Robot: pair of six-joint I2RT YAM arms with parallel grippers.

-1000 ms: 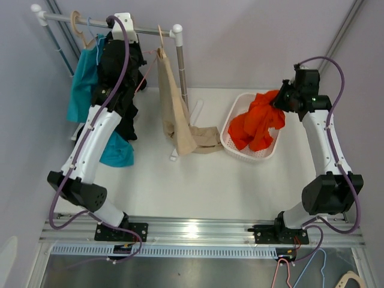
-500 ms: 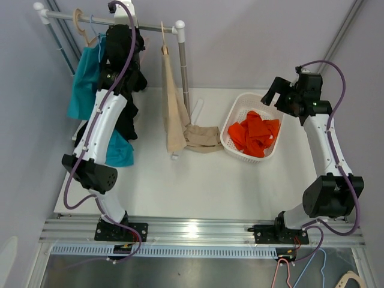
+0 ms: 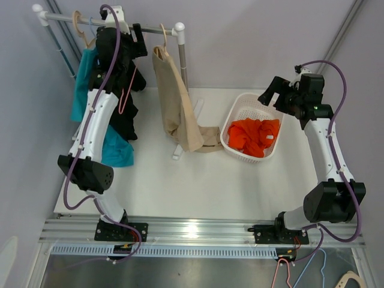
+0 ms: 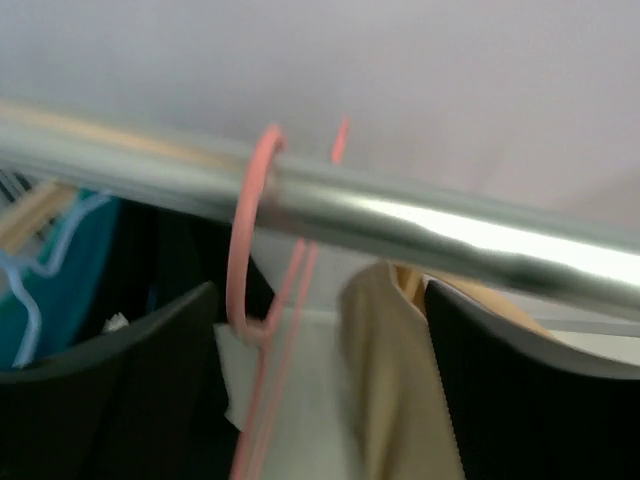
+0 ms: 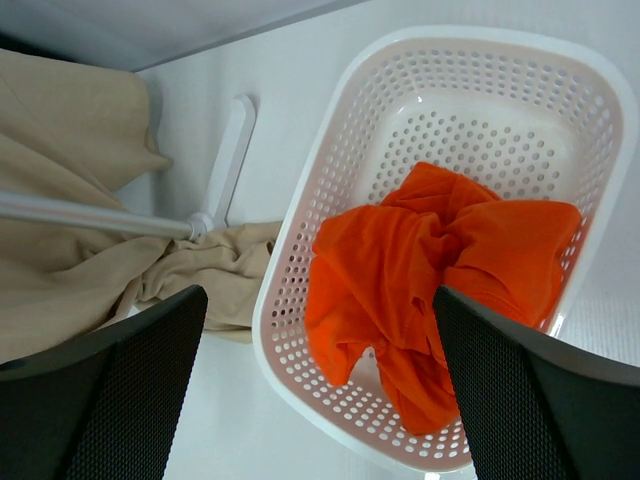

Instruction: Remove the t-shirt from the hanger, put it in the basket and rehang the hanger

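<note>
The t-shirt [image 5: 430, 270] is plain bright orange and lies in a white basket [image 5: 290, 270] patterned with rows of small round holes. The hanger [image 4: 234, 260] is salmon pink, on a shiny silver rail [image 4: 430, 215]. A plain beige garment [image 3: 177, 105], a black garment [image 3: 128, 121] and a teal garment [image 3: 81, 90] hang there. The table [image 3: 198, 180] is white and the walls [image 3: 252, 36] are pale grey.

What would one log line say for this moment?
left hand: open at pink hanger on rail | right hand: open above basket | orange t-shirt: in basket
</note>
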